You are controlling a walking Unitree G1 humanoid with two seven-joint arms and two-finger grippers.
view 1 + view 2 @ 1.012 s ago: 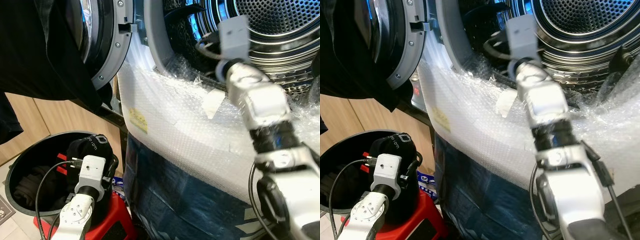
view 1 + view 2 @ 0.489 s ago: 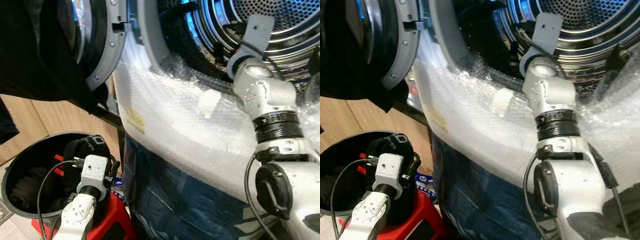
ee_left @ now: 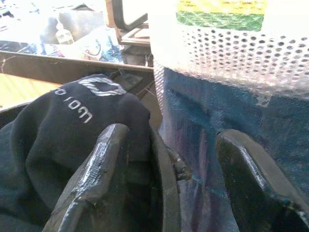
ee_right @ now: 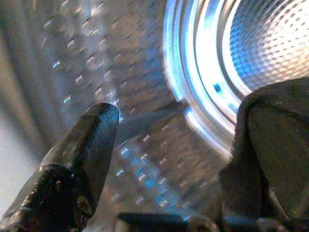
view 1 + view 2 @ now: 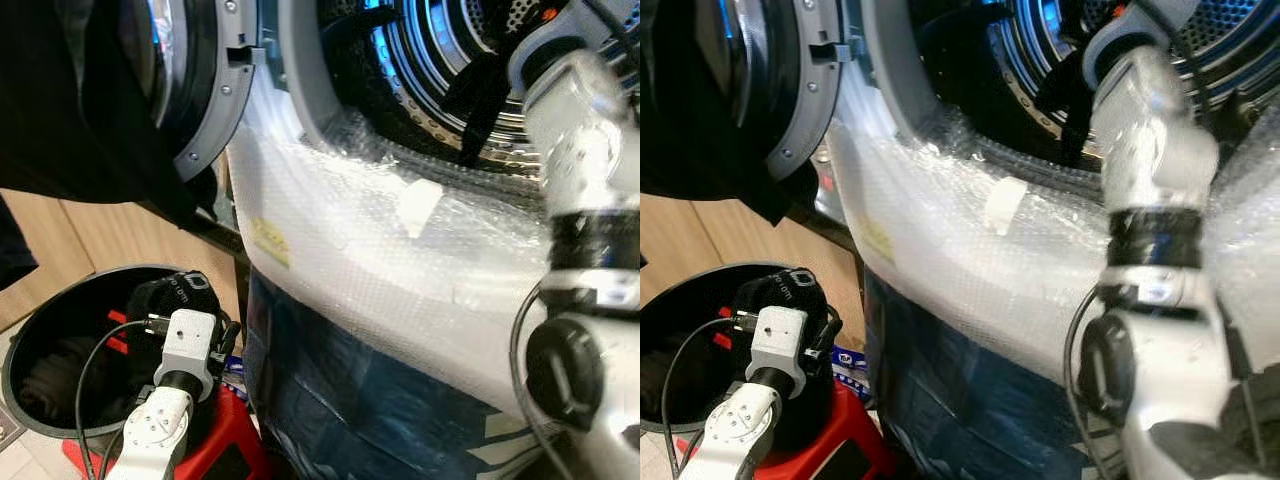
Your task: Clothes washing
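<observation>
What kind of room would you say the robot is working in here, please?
Probably a home laundry corner: a front-loading washing machine still wrapped in bubble wrap, its door open on the steel drum, and a round black laundry basket of dark clothes beside it.

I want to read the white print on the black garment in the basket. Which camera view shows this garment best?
The left wrist view shows it best: the black garment lies close beside the open left gripper, its white print large. Both eye views show it smaller in the round basket, partly behind the left arm. The right wrist view looks into the drum.
</observation>
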